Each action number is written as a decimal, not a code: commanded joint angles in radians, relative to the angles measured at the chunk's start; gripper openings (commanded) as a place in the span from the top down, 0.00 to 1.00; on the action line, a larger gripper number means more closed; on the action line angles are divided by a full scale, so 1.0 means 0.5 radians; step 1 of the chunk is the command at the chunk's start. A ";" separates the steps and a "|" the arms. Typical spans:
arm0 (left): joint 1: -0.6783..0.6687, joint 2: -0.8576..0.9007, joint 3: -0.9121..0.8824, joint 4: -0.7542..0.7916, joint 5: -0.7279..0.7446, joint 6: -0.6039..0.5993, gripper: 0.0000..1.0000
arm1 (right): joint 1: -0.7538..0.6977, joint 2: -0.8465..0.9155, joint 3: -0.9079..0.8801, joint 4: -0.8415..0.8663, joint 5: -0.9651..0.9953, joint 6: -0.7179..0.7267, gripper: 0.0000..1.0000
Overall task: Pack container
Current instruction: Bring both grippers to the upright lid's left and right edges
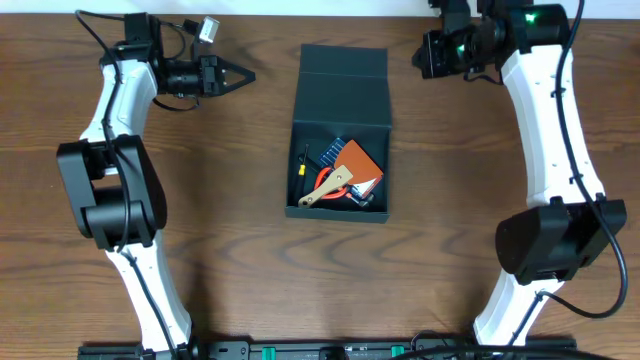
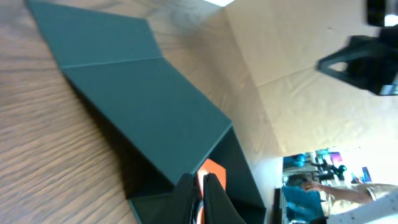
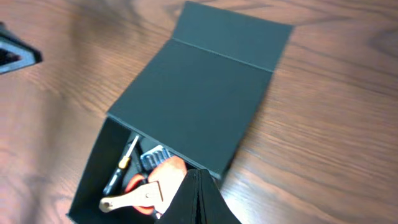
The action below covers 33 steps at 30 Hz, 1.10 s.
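Dark teal rectangular cardboard container (image 1: 292, 180), lid flap (image 1: 341, 90) open toward 12 o'clock; left fingers (image 1: 237, 76) and right fingers (image 3: 198, 190) were closed, empty, and could have shoved it askew folding the flap.

Worktop (image 1: 230, 270): brown, dark wood grain. Orange flat pad (image 1: 360, 160) overlaps blue bit case (image 1: 330, 152). Pale wooden-handled tool (image 1: 324, 191) lies diagonally at pad's lower left edge, with red handles (image 3: 138, 184) beneath. Slim screwdriver (image 1: 301, 165), yellow-black handle, lies just left of them. Black rail (image 1: 330, 350) runs along worktop's near edge.
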<state>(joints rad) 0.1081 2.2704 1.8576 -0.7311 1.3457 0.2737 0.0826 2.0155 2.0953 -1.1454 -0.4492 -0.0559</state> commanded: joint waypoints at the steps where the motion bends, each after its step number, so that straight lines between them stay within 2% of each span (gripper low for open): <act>1: -0.023 0.023 0.018 0.031 0.139 0.095 0.94 | -0.092 0.002 -0.203 0.114 -0.378 -0.084 0.99; 7: -0.031 0.023 0.018 0.106 0.250 0.094 0.94 | -0.276 0.002 -0.669 0.436 -0.757 -0.096 0.99; 13: -0.032 0.029 0.018 0.243 0.279 0.037 0.94 | -0.432 0.002 -0.927 0.523 -1.005 -0.263 0.99; 18: -0.032 0.108 0.018 0.397 0.452 -0.084 0.94 | -0.484 0.002 -1.062 0.567 -1.010 -0.342 0.99; 27: -0.061 0.256 0.018 0.443 0.452 -0.172 0.94 | -0.482 0.024 -1.175 0.669 -1.018 -0.354 0.99; 33: -0.098 0.285 0.018 0.488 0.452 -0.186 0.94 | -0.482 0.193 -1.174 0.679 -1.158 -0.345 0.99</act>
<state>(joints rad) 0.0708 2.4023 1.8576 -0.4911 1.5463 0.1883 -0.1547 2.0487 1.5139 -0.8097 -0.9516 -0.2104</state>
